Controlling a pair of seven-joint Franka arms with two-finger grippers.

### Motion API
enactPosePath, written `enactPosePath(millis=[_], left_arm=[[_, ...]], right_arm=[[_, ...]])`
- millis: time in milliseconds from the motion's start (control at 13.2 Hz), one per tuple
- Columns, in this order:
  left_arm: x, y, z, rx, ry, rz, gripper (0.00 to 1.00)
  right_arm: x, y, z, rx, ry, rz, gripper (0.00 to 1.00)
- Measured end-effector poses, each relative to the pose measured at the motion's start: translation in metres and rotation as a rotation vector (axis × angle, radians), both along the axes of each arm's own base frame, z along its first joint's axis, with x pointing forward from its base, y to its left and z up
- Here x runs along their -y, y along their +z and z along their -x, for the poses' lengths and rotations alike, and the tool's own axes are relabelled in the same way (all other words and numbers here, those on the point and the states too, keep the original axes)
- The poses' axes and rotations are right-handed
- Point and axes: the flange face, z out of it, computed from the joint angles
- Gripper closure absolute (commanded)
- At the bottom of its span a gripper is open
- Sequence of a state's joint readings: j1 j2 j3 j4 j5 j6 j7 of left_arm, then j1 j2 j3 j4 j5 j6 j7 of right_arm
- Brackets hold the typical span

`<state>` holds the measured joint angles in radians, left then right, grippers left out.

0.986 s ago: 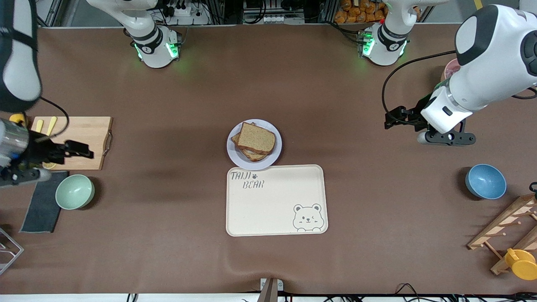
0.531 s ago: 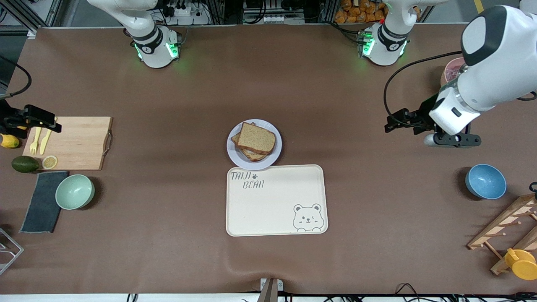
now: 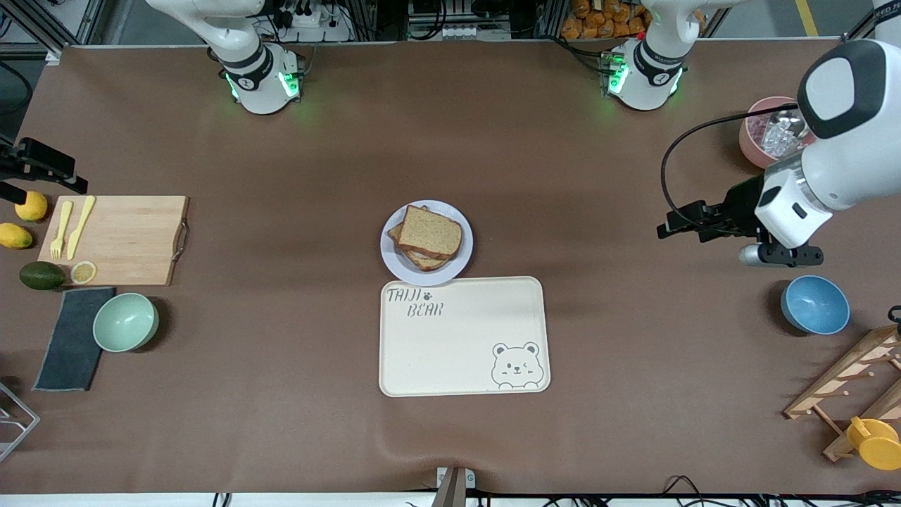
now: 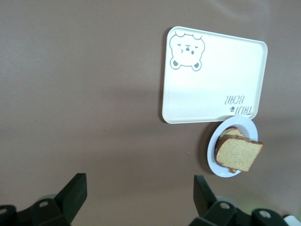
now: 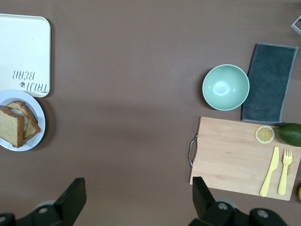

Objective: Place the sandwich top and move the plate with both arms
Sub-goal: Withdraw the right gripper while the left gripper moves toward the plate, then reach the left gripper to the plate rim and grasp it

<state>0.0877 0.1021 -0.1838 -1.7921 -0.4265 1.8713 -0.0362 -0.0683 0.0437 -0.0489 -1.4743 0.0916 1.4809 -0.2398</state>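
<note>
Grippers both spread empty, left gripper point(image 3: 665, 229) and right gripper point(image 3: 42, 169) drawn farther outward, sandwich top point(image 3: 430, 233) unmoved on plate point(image 3: 391, 257)

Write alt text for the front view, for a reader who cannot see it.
A sandwich top lies on the stacked sandwich on a small round plate at mid-table, touching the bear-print tray nearer the camera. The left hand, open, hangs over bare table near the blue bowl; the right hand, open, is above the cutting board end.
</note>
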Motion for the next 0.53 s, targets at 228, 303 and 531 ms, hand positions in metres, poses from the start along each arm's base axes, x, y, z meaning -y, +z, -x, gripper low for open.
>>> enactPosePath(millis=[228,303,531], left_arm=[[-0.023,-0.019,-0.008,-0.036,0.062,0.104,0.0],[-0.027,-0.028,-0.009,-0.049,0.066,0.124,0.0],[-0.026,-0.059,0.0,-0.069,0.048,0.261,0.0]], right_arm=[[-0.001,-0.01,0.002,-0.005,-0.021,-0.001,0.0],[-0.002,-0.014,0.002,-0.009,-0.039,0.0,0.0],[-0.025,-0.016,0.0,-0.022,-0.114,0.013,0.0]])
